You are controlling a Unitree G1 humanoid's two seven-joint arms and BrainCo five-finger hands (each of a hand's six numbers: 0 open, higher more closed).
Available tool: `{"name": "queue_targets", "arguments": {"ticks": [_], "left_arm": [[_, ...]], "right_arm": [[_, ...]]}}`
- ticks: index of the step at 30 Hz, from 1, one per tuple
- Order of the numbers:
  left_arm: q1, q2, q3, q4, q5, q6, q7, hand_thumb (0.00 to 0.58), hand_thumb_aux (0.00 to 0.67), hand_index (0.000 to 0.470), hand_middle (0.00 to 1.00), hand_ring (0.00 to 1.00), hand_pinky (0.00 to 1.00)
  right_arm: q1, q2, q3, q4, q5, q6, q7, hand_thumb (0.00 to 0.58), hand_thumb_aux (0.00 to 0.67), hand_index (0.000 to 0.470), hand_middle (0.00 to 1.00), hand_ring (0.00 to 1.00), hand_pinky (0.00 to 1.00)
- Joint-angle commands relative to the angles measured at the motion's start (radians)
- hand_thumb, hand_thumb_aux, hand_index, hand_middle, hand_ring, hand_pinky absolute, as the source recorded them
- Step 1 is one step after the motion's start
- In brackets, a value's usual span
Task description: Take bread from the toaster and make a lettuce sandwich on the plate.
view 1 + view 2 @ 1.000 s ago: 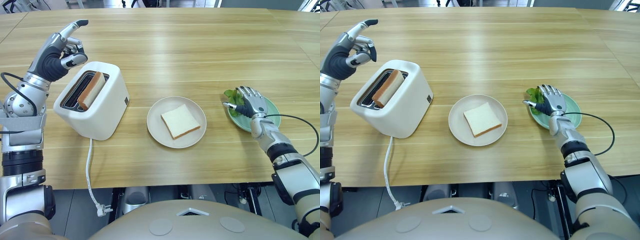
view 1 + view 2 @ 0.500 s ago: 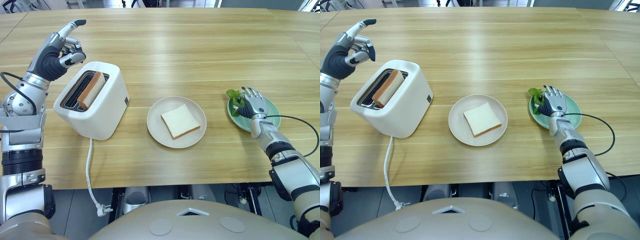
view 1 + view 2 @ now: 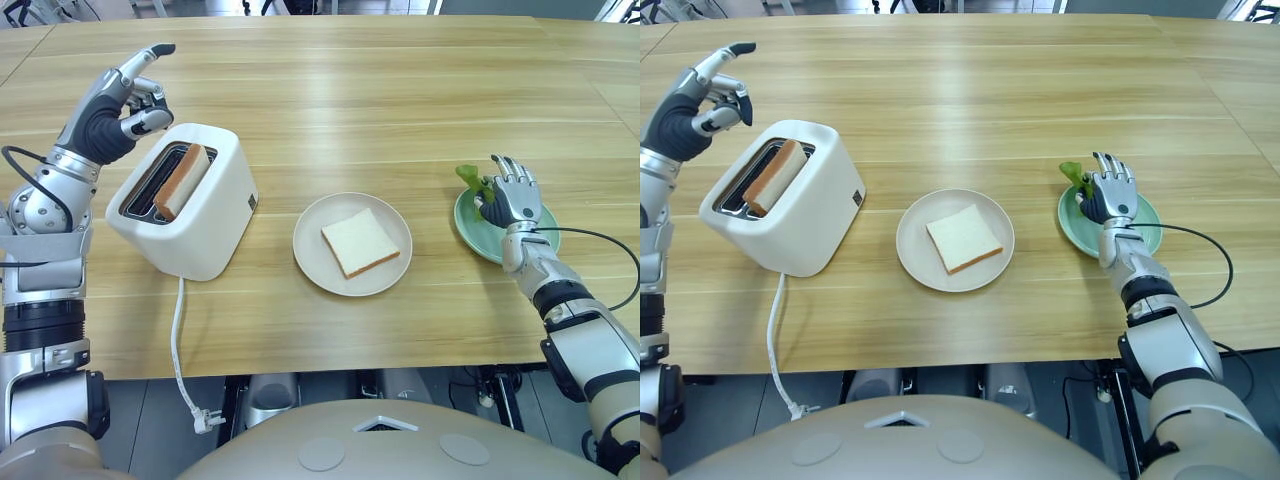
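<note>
The right hand [image 3: 512, 197] has raised the lettuce [image 3: 468, 178] off the green dish [image 3: 535, 228] at the right, the leaf held between thumb and palm. Its next stop is probably the bread [image 3: 360, 242] on the middle plate [image 3: 318, 268]. The left hand [image 3: 118, 105], half-curled and empty, hovers past the toaster [image 3: 215, 215], which holds the second slice [image 3: 182, 183].

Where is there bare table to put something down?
The biggest bare patch is the far table behind the toaster and both plates. There is also a gap between the white plate and the green plate. It is crowded by the green plate, where the right hand holds lettuce, and along the toaster's cord.
</note>
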Motion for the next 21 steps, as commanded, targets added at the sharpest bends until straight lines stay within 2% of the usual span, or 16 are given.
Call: {"name": "queue_targets", "arguments": {"ticks": [1, 3, 5, 6, 7, 8, 9, 10, 14, 21], "left_arm": [[0.019, 0.035, -0.001, 0.074, 0.055, -0.014, 0.005, 0.0, 0.0, 0.0, 0.7, 0.7, 0.7], [0.02, 0.048, -0.006, 0.105, 0.08, -0.018, 0.019, 0.0, 0.0, 0.0, 0.69, 0.69, 0.69], [0.027, 0.06, -0.011, 0.129, 0.104, -0.025, 0.03, 0.0, 0.0, 0.0, 0.6, 0.6, 0.6], [0.038, 0.073, -0.019, 0.14, 0.137, -0.021, 0.039, 0.0, 0.0, 0.0, 0.51, 0.51, 0.51], [0.049, 0.087, -0.028, 0.151, 0.177, -0.015, 0.054, 0.0, 0.0, 0.0, 0.51, 0.51, 0.51], [0.061, 0.101, -0.037, 0.161, 0.216, -0.007, 0.068, 0.0, 0.0, 0.0, 0.25, 0.25, 0.25], [0.071, 0.111, -0.044, 0.168, 0.243, -0.004, 0.077, 0.0, 0.0, 0.0, 0.25, 0.25, 0.25], [0.077, 0.117, -0.048, 0.172, 0.254, -0.005, 0.082, 0.0, 0.0, 0.0, 0.0, 0.0, 0.0], [0.094, 0.124, -0.046, 0.17, 0.26, -0.004, 0.087, 0.0, 0.0, 0.0, 0.0, 0.0, 0.0], [0.128, 0.149, -0.056, 0.157, 0.283, -0.01, 0.083, 0.0, 0.0, 0.0, 0.0, 0.0, 0.0]], "right_arm": [[0.022, -0.02, -0.008, -0.086, 0.003, -0.011, -0.024, 0.58, 0.67, 0.46, 0.0, 0.0, 0.0], [0.036, -0.023, -0.008, -0.135, 0.001, -0.013, -0.022, 0.58, 0.67, 0.46, 0.0, 0.0, 0.0], [0.051, -0.022, -0.004, -0.188, -0.004, -0.01, -0.014, 0.58, 0.67, 0.46, 0.0, 0.0, 0.0], [0.06, -0.019, -0.001, -0.225, -0.006, -0.012, -0.005, 0.58, 0.67, 0.46, 0.0, 0.0, 0.0], [0.069, -0.015, 0.003, -0.261, -0.011, -0.01, 0.006, 0.58, 0.67, 0.46, 0.0, 0.0, 0.0], [0.08, -0.011, 0.006, -0.297, -0.014, -0.01, 0.016, 0.58, 0.67, 0.46, 0.0, 0.0, 0.0], [0.092, -0.007, 0.008, -0.335, -0.017, -0.009, 0.028, 0.58, 0.67, 0.46, 0.0, 0.0, 0.0], [0.102, -0.005, 0.008, -0.365, -0.018, -0.006, 0.038, 0.58, 0.67, 0.46, 0.0, 0.0, 0.0], [0.142, 0.015, 0.022, -0.491, -0.043, -0.001, 0.083, 0.58, 0.67, 0.46, 0.0, 0.0, 0.0], [0.161, 0.081, 0.078, -0.564, -0.104, -0.009, 0.145, 0.58, 0.67, 0.46, 0.0, 0.0, 0.0]]}}
